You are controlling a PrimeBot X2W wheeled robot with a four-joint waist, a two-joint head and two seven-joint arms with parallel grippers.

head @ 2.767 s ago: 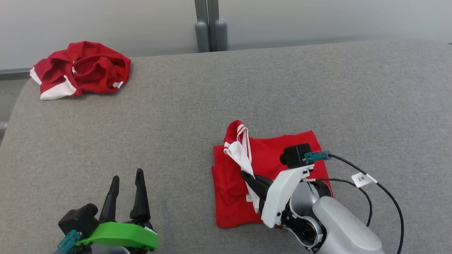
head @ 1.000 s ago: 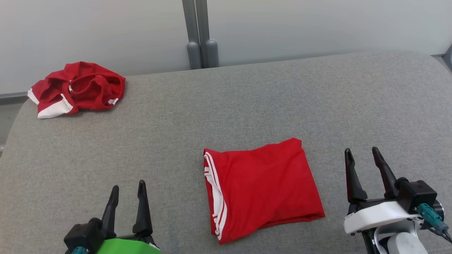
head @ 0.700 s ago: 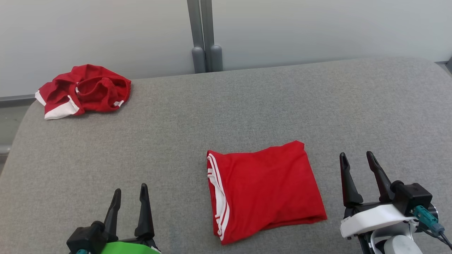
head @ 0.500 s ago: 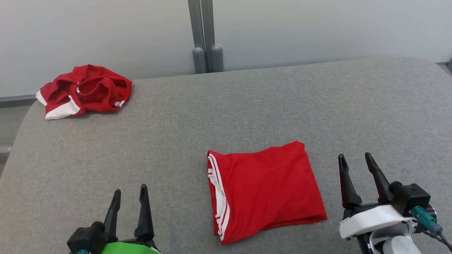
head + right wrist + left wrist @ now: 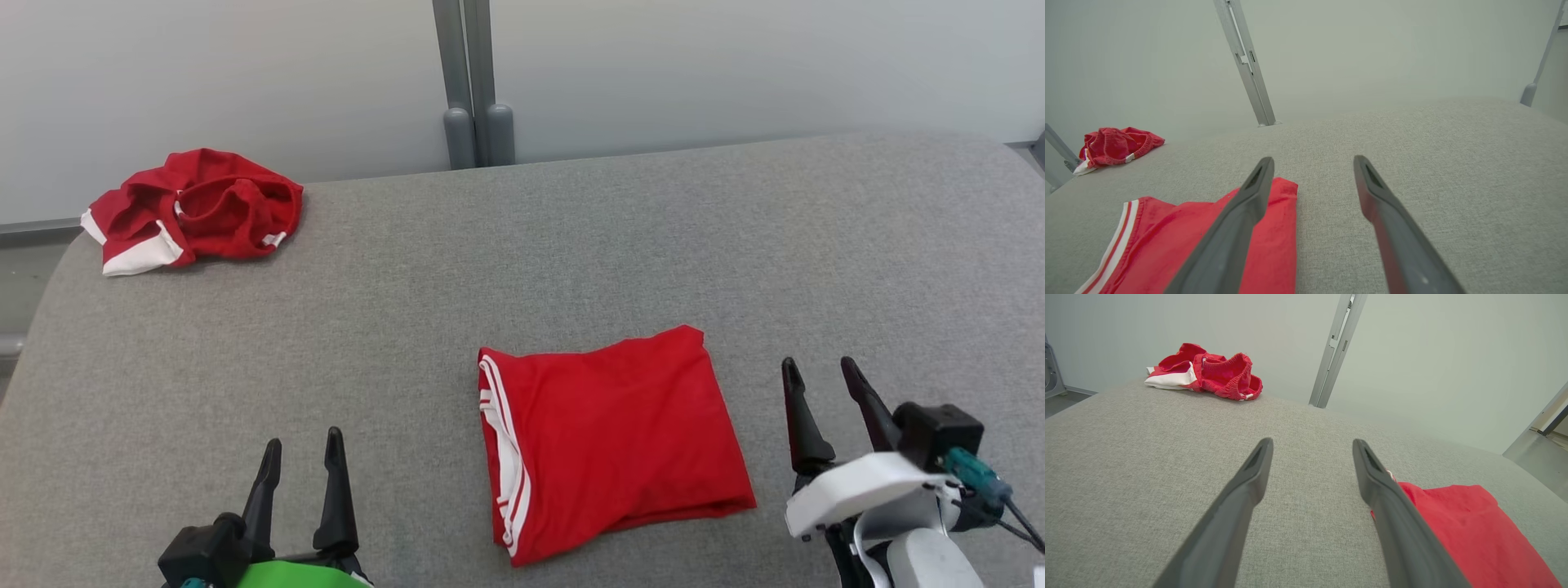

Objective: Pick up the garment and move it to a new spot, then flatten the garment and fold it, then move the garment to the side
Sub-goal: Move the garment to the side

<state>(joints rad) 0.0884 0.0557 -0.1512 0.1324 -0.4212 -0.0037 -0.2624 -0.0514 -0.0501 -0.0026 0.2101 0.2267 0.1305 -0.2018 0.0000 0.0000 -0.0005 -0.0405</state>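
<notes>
Head view, folded garment: you have the folded garment (image 5: pixel 620 441) lying flat on the grey pad (image 5: pixel 571 245), near the front edge and right of the middle. It is red, with white stripes along its left side.
Head view, left gripper: your left gripper (image 5: pixel 303 439) sits at the lower left, fingers pointing up the view. Its jaws are spread with nothing between them, and it is well apart from the folded garment.
Head view, right gripper: your right gripper (image 5: pixel 817 363) sits at the lower right, near the folded garment's right edge and not touching it. Its jaws are spread and empty.
Head view, crumpled garment: a crumpled garment (image 5: pixel 196 208), red and white, is bunched at the pad's far left corner, well apart from both grippers.
Head view, post: a grey post (image 5: pixel 473 82) rises behind the pad's far edge.
Left wrist view, jaws: you see both fingers wide apart over bare pad.
Left wrist view, garments: the folded garment shows at the lower right, partly behind the right-hand finger. The crumpled garment lies far off at the upper left.
Right wrist view, jaws: both fingers stand wide, with bare pad between them.
Right wrist view, garments: the folded garment lies at the lower left, its corner behind the left-hand finger. The crumpled garment is far off at the left.
</notes>
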